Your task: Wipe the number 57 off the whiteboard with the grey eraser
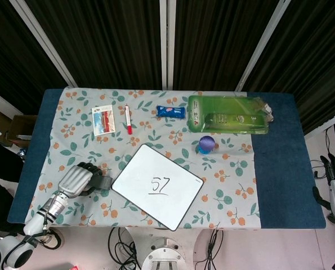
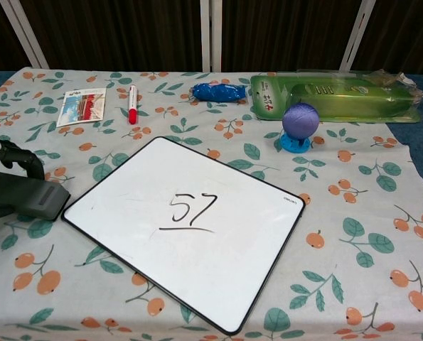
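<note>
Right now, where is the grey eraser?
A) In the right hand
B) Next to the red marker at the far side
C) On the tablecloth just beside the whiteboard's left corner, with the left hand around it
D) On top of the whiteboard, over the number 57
C: the grey eraser lies on the cloth beside the whiteboard, the left hand curled over it; the 57 is unwiped.

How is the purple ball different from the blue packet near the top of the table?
The purple ball is round and sits on a small blue stand; the blue packet is long, wrinkly and lies flat on the cloth. The ball is plain purple; in the head view the packet shows white and red print. Both are small and untouched.
</note>
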`<state>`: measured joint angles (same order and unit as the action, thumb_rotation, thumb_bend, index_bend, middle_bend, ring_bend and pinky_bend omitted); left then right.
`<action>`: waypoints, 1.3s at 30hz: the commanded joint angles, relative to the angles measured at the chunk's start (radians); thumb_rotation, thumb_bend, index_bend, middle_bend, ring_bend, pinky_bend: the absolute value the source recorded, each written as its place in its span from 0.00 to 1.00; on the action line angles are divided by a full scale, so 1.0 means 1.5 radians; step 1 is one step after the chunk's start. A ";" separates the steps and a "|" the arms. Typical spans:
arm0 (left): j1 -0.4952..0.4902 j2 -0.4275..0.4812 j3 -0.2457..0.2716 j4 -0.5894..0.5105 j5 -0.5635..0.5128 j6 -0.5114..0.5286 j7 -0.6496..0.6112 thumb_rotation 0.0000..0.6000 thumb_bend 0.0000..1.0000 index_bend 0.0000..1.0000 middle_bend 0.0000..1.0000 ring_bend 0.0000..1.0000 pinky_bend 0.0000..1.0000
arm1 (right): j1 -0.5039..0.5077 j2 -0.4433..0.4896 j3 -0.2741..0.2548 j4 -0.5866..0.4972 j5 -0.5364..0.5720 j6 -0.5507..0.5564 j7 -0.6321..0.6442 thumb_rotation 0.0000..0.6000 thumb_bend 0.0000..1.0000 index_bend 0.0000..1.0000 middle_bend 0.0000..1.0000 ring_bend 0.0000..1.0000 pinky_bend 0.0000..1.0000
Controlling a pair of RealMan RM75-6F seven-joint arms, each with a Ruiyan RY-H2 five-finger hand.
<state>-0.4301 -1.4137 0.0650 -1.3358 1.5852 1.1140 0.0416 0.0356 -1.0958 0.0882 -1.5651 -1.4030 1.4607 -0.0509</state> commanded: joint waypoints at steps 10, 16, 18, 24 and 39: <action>-0.001 -0.004 -0.003 0.003 -0.005 0.003 -0.011 1.00 0.31 0.42 0.47 0.35 0.37 | 0.002 0.000 0.000 0.001 0.003 -0.004 0.000 1.00 0.29 0.00 0.00 0.00 0.00; -0.001 -0.007 -0.007 0.005 0.003 0.022 -0.028 1.00 0.34 0.45 0.49 0.41 0.41 | 0.002 0.001 0.000 -0.001 0.003 -0.004 0.001 1.00 0.29 0.00 0.00 0.00 0.00; -0.002 -0.003 -0.008 -0.002 0.002 0.023 -0.035 1.00 0.35 0.46 0.49 0.42 0.41 | 0.001 0.002 0.000 -0.001 0.003 -0.003 0.001 1.00 0.29 0.00 0.00 0.00 0.00; -0.018 0.013 -0.020 -0.056 0.010 0.022 -0.029 1.00 0.35 0.47 0.51 0.43 0.42 | 0.002 -0.001 0.000 0.003 0.004 -0.006 0.005 1.00 0.29 0.00 0.00 0.00 0.00; -0.125 -0.063 -0.041 -0.158 0.046 -0.085 0.091 1.00 0.36 0.52 0.55 0.47 0.47 | 0.002 0.000 0.010 0.026 0.022 -0.013 0.044 1.00 0.29 0.00 0.00 0.00 0.00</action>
<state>-0.6020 -1.4908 0.0018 -1.5690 1.6530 1.0047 0.1624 0.0405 -1.0975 0.1022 -1.5272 -1.3702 1.4391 0.0128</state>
